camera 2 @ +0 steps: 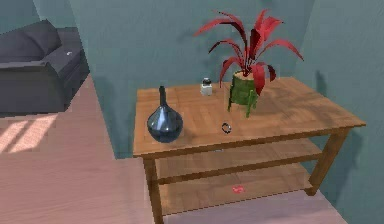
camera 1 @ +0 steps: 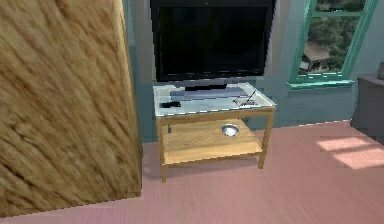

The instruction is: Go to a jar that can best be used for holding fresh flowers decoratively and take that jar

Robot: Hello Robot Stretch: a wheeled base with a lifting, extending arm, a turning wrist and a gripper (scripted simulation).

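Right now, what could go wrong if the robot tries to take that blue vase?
1. The blue vase has a thin neck on a round body and stands near the table's front corner, so a nudge might tip it or push it off the edge.
2. The red-leaved plant and a small dark thing sit nearby on the same top. A reach that strays sideways could knock them.

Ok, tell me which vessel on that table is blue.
The thin-necked vase at the table's left end. The pot is green with a red plant; the small jar is whitish.
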